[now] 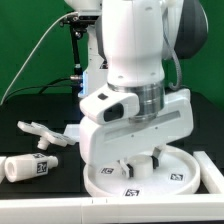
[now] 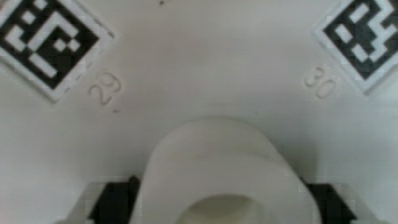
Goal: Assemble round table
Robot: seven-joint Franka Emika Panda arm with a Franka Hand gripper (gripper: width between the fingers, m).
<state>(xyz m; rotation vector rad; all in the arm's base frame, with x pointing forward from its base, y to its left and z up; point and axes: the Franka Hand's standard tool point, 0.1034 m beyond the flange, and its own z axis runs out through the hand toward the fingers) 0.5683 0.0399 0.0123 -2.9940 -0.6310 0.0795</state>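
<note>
Gripping the round disc (image 1: 196,180) by its central hub (image 2: 217,155), my gripper (image 2: 217,202) appears to be positioning it. Next: release, then fetch the leg (image 1: 25,167) beside the disc.

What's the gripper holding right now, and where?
The large white plastic round disc, seemingly by its central hub, which sits between the jaws of the gripper.

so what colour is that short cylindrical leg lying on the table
White short cylindrical leg, black-and-white tag; best in exterior view.
</note>
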